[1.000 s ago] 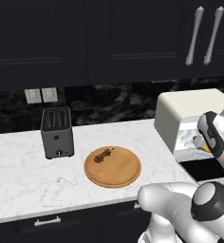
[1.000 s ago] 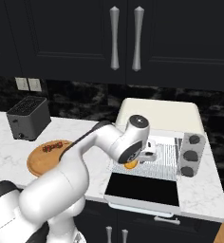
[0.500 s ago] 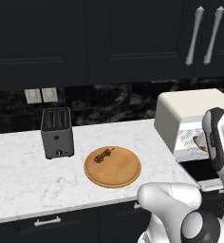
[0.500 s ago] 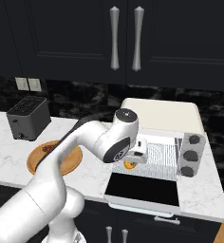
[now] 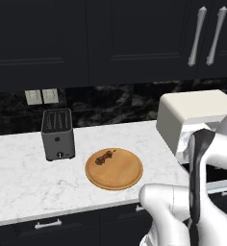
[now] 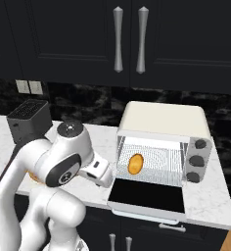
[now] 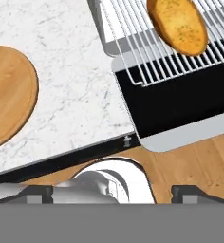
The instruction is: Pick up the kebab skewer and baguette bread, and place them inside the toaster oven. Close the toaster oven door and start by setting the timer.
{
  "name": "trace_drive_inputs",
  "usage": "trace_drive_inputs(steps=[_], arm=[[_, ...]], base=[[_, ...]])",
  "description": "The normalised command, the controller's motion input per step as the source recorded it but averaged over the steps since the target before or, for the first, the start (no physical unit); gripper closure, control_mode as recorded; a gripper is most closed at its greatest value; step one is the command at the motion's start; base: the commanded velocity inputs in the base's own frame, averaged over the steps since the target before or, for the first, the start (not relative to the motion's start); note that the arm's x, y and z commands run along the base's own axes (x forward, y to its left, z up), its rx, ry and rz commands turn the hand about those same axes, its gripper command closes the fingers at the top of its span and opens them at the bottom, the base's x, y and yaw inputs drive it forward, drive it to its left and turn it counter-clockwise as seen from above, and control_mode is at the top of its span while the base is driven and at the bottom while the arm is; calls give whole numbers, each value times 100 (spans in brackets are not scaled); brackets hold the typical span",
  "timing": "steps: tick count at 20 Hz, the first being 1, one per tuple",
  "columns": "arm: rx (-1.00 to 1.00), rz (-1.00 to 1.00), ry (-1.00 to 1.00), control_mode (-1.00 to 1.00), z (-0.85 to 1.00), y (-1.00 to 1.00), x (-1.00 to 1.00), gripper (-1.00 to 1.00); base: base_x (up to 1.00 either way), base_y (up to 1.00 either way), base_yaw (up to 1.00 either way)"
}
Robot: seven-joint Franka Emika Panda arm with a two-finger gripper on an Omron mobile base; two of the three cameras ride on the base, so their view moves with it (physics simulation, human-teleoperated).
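The baguette bread is seen lying on the wire rack inside the toaster oven, with the toaster oven door folded down flat over the counter edge. The kebab skewer is found on the round wooden board, near its back-left edge, well apart from the oven. The gripper is held just left of the open door, jaws spread wide and nothing between them. Risk noted: the skewer is thin and lies flat, so a closing grasp is judged liable to slide off or to roll it across the board; a swing back toward the oven could also clip the lowered door or nudge the bread. The surface is white marbled counter, with a grey slot toaster at the back, dark cabinets above and a black stone backsplash.
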Motion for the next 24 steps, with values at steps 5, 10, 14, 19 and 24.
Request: trace_drive_inputs(steps=[5, 10, 14, 19, 24], arm=[[3, -19, -5, -100, 34, 100, -6, -100], [6, -9, 0, -100, 10, 100, 32, -100], [7, 0, 0, -100, 2, 100, 71, -100], [7, 0, 0, -100, -19, 82, 58, -100], [9, 0, -2, -100, -51, 46, 59, -100]], base=[[0, 0, 0], [0, 0, 0], [0, 0, 0], [0, 0, 0], [0, 0, 0]])
